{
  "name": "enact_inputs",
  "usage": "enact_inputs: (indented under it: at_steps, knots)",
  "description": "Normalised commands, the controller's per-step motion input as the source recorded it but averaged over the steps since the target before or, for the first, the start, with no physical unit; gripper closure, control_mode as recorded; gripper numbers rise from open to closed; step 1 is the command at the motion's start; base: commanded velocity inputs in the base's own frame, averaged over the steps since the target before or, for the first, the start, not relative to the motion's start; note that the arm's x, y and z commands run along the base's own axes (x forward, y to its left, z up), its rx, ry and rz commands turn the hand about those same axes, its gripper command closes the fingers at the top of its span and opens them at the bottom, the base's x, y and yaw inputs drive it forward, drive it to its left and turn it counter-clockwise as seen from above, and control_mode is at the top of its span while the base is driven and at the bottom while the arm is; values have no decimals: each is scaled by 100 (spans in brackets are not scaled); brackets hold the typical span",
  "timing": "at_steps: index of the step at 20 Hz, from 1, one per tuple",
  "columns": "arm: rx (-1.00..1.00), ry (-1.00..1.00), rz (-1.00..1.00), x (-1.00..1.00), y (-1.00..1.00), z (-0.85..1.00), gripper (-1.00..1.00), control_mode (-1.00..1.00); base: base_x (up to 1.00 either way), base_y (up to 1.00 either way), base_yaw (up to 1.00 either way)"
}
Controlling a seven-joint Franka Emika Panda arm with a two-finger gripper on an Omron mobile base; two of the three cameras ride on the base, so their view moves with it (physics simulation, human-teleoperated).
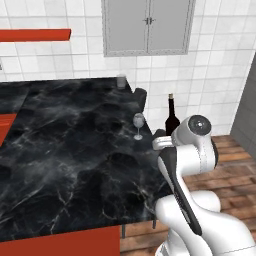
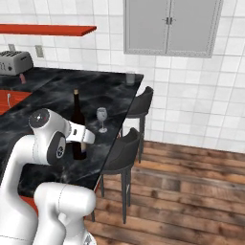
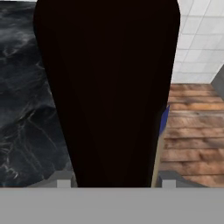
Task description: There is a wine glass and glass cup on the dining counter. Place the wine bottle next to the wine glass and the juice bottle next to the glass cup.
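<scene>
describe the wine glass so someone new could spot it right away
Start at the black marble counter and follow its edge above the two dark stools. The wine glass stands upright there, just beyond the tall dark wine bottle. It is small, clear and stemmed with a flat foot, unlike the stemless glass cup at the far corner.

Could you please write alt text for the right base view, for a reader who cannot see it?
A white robot arm's gripper holds a tall dark wine bottle upright in the air, above the level of the black marble dining counter, near a small clear stemmed wine glass.
</scene>
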Motion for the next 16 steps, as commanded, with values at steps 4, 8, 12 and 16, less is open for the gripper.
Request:
enact_inputs:
  at_steps: [4, 8, 12, 16]
  knots:
    - [-3, -8, -11, 16, 4, -4, 100, -100, 0, 0, 0]
    - [0, -9, -18, 21, 22, -8, 100, -100, 0, 0, 0]
    - [0, -3, -22, 21, 42, -15, 100, -100, 0, 0, 0]
    - [0, 0, -16, 16, 20, -10, 100, -100, 0, 0, 0]
